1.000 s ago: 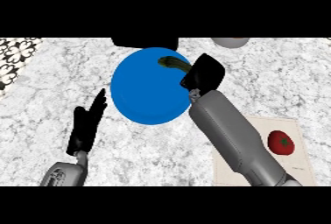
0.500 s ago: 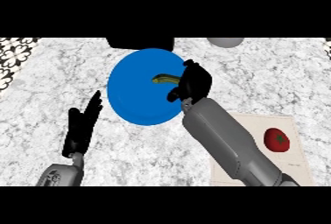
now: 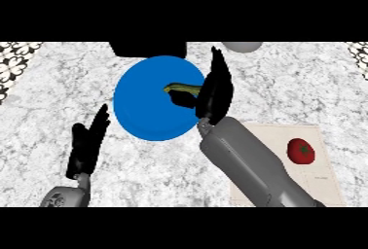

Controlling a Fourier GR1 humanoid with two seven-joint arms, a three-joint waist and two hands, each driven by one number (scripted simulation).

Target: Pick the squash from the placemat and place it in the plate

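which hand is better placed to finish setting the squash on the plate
Right. The right hand is already over the blue plate beside the squash; the left hand rests open off the plate, at lower left.

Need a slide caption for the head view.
Right hand open beside the squash on the blue plate; left hand resting.

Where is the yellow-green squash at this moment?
In the head view, the yellow-green squash lies on the round blue plate, at its right part, beside the open black right hand.
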